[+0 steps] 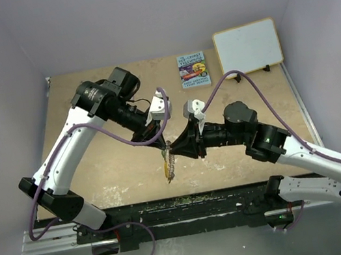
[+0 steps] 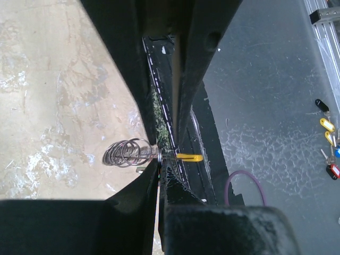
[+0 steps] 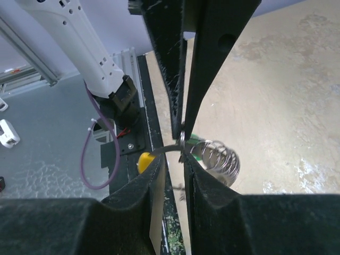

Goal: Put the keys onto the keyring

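The keyring (image 1: 168, 164) hangs between the two grippers above the table's middle. In the left wrist view it shows as a bunch of silver loops (image 2: 127, 153) with a yellow piece (image 2: 189, 157). My left gripper (image 2: 158, 159) is shut on one loop. My right gripper (image 3: 172, 159) meets it from the right, jaws a little apart, with a thin wire of it between them. A thin metal shank crosses the right gripper's tips. A green tag (image 3: 197, 142) shows beside the loops (image 3: 220, 159). A red tag (image 2: 333, 171) and a blue tag (image 2: 338, 151) lie on the grey surface off the table.
A book (image 1: 193, 70) and a white board (image 1: 247, 46) lie at the table's far right. The black front rail (image 1: 172, 210) runs along the near edge. Yellow-tagged (image 2: 325, 125) and black-tagged (image 2: 321, 104) keys lie by the red and blue ones.
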Robot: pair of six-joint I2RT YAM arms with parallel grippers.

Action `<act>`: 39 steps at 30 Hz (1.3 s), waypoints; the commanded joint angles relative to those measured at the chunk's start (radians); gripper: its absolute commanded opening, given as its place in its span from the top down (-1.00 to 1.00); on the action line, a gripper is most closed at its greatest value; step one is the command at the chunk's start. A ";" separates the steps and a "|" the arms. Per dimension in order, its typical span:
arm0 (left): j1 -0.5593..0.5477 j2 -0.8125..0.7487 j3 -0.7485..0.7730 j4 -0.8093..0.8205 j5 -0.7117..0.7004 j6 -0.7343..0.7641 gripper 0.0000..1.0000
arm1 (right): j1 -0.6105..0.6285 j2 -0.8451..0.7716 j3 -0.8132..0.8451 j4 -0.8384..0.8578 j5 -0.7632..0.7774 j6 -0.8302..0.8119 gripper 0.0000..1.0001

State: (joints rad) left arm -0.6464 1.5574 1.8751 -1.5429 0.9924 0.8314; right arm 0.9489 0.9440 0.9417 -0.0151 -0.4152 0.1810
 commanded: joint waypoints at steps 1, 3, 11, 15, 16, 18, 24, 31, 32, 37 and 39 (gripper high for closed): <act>-0.022 -0.020 0.005 -0.001 0.062 0.015 0.93 | 0.005 0.028 0.004 0.099 -0.041 0.024 0.50; -0.027 -0.019 0.005 -0.002 0.061 0.013 0.93 | 0.005 0.034 0.009 0.099 -0.042 0.024 0.54; -0.032 -0.020 0.002 -0.001 0.056 0.015 0.93 | 0.005 0.035 -0.002 0.120 -0.049 0.029 0.72; -0.034 -0.016 -0.002 -0.001 0.057 0.021 0.93 | 0.004 0.037 -0.006 0.124 -0.049 0.030 0.78; -0.036 -0.016 -0.001 0.000 0.059 0.021 0.93 | 0.005 0.039 -0.006 0.124 -0.050 0.030 0.84; -0.036 -0.015 0.004 0.000 0.061 0.022 0.93 | 0.005 0.043 -0.007 0.124 -0.051 0.028 0.94; -0.036 -0.013 0.017 0.014 0.044 0.012 0.91 | 0.005 0.039 -0.021 0.136 -0.023 0.026 1.00; -0.036 -0.024 0.018 0.039 0.026 -0.001 0.73 | 0.005 -0.052 -0.117 0.271 0.032 0.058 1.00; -0.036 -0.025 0.018 0.041 0.024 -0.001 0.71 | 0.005 -0.069 -0.136 0.298 0.038 0.065 1.00; -0.035 -0.036 0.025 0.074 0.013 -0.026 0.55 | 0.005 -0.128 -0.191 0.386 0.089 0.080 1.00; -0.036 -0.043 0.029 0.099 -0.004 -0.039 0.52 | 0.005 -0.146 -0.211 0.418 0.111 0.084 1.00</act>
State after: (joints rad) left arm -0.6765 1.5570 1.8717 -1.5005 0.9863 0.8188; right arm 0.9489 0.8448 0.7441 0.2237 -0.3679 0.2432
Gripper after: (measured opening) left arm 0.223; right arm 0.004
